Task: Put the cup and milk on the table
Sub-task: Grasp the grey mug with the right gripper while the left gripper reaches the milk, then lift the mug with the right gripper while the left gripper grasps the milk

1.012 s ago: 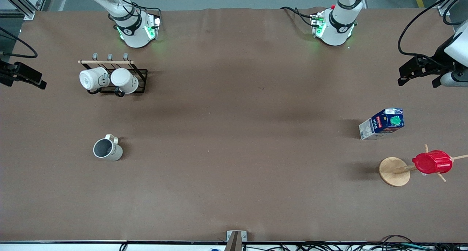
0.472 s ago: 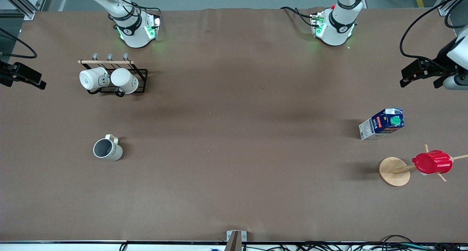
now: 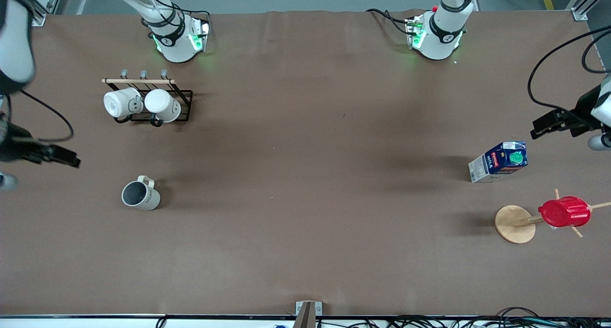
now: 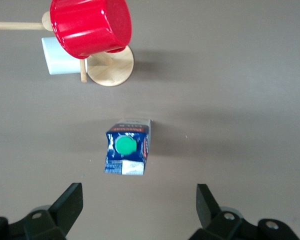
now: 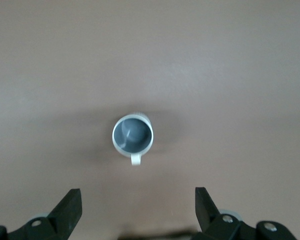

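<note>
The cream-white cup (image 3: 140,195) with a grey interior stands upright on the brown table (image 3: 305,175) toward the right arm's end. It shows from above in the right wrist view (image 5: 132,136). My right gripper (image 3: 71,158) hovers open and empty beside it, nearer the table's end (image 5: 138,205). The dark-blue and white milk carton (image 3: 499,162) with a green cap stands on the table toward the left arm's end. It also shows in the left wrist view (image 4: 127,150). My left gripper (image 3: 544,125) hovers open and empty close to it (image 4: 140,205).
A black wire rack (image 3: 184,101) holds two white mugs (image 3: 143,104) near the right arm's base. A red ribbed cup (image 3: 564,212) hangs on a wooden mug tree with a round base (image 3: 514,224), nearer the front camera than the milk.
Both grippers have moved down and toward the front camera. The right one has come close to the cup, the left one close to the milk. Cup and milk have not moved.
</note>
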You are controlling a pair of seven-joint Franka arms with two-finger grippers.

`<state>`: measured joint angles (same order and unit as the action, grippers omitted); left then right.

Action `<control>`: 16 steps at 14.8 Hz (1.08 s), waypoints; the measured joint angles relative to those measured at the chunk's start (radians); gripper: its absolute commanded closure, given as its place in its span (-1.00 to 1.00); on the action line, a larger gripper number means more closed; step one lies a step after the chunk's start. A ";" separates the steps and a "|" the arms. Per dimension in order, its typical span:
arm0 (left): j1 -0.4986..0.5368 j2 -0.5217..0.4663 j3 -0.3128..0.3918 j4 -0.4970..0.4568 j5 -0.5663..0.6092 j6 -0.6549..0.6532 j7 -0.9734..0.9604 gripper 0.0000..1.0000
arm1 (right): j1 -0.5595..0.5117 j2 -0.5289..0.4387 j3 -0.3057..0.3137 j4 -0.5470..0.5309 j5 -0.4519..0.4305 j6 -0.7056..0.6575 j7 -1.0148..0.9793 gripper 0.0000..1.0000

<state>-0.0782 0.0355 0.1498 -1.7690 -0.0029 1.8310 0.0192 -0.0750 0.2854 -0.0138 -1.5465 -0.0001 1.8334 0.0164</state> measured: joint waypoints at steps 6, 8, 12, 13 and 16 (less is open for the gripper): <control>0.000 0.061 0.016 -0.102 0.000 0.143 0.003 -1.00 | -0.011 0.079 -0.001 -0.313 0.000 0.484 -0.083 -1.00; 0.000 0.094 0.016 -0.103 0.000 0.163 0.003 -1.00 | -0.011 0.110 0.000 -0.357 0.000 0.552 -0.097 -1.00; 0.002 0.141 0.019 -0.128 0.000 0.230 0.003 -1.00 | -0.011 0.157 0.001 -0.378 0.000 0.596 -0.126 -1.00; 0.003 0.151 0.019 -0.137 -0.002 0.243 0.006 -1.00 | -0.011 0.165 0.002 -0.384 0.000 0.612 -0.128 -0.96; 0.005 0.178 0.021 -0.150 -0.024 0.260 0.024 -1.00 | -0.010 0.184 0.003 -0.399 0.000 0.639 -0.130 -0.33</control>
<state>-0.0737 0.2132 0.1712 -1.9191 -0.0270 2.0910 0.0435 -0.0849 0.4694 -0.0107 -1.9452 -0.0001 2.4721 -0.1133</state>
